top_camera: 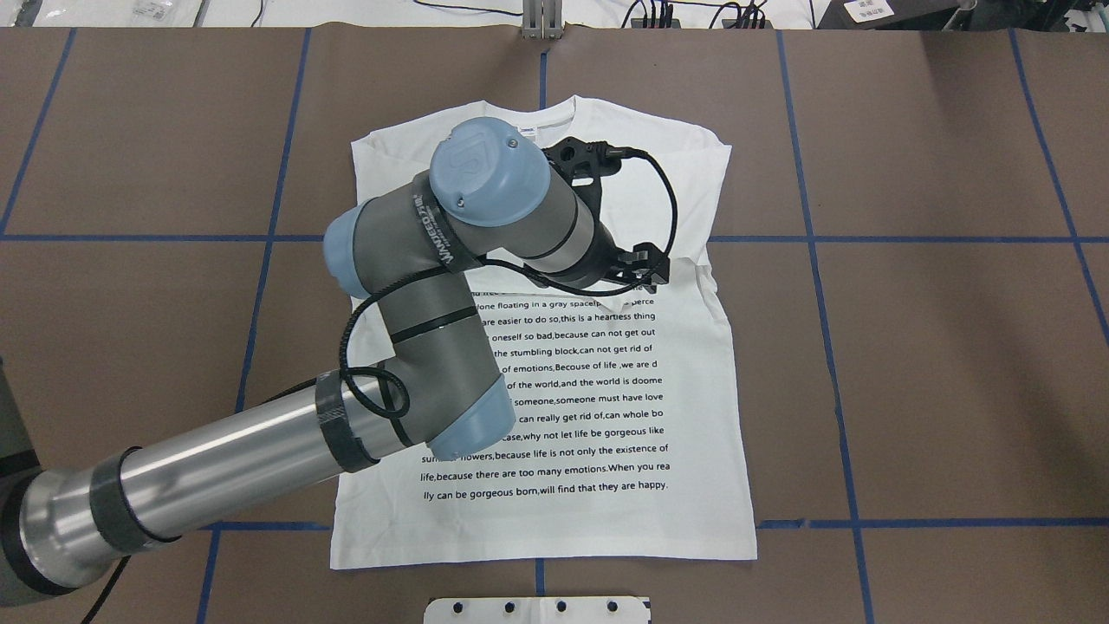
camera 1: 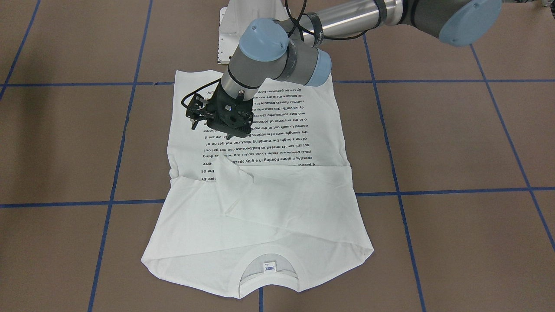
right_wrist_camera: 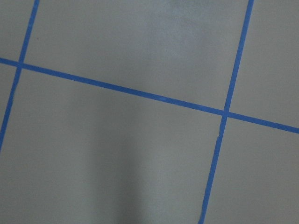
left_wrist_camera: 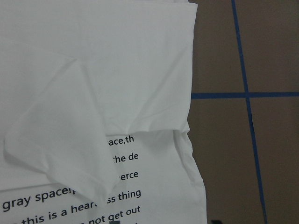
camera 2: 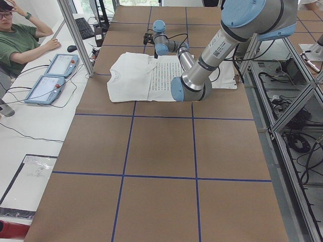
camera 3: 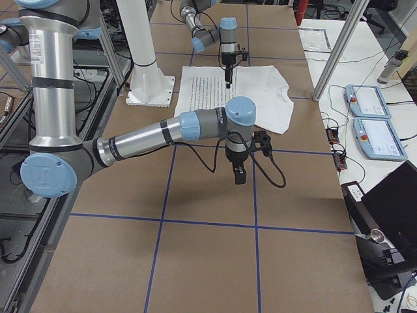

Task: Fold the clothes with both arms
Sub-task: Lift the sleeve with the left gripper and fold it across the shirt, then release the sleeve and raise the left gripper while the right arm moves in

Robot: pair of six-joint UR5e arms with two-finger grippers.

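Note:
The white T-shirt (camera 1: 260, 208) lies flat on the brown table with its printed text (top_camera: 580, 381) facing up. Its collar and neck label (camera 1: 269, 268) are at the end away from the robot. Both sleeves are folded in across the chest, and one rumpled sleeve end (left_wrist_camera: 60, 154) overlaps the top lines of text. My left gripper (camera 1: 227, 135) hangs above the printed area near that sleeve end. Two small dark tips far apart at the bottom edge of the left wrist view suggest it is open and holding nothing. My right gripper (camera 3: 240, 175) hovers over bare table beside the shirt. I cannot tell whether it is open or shut.
The white pedestal base (camera 1: 243, 30) stands at the shirt's hem end. Blue tape lines (right_wrist_camera: 140, 93) grid the brown table. A seated person (camera 2: 17, 43), two pendants (camera 2: 60, 65) and aluminium posts (camera 2: 75, 35) are along the far side.

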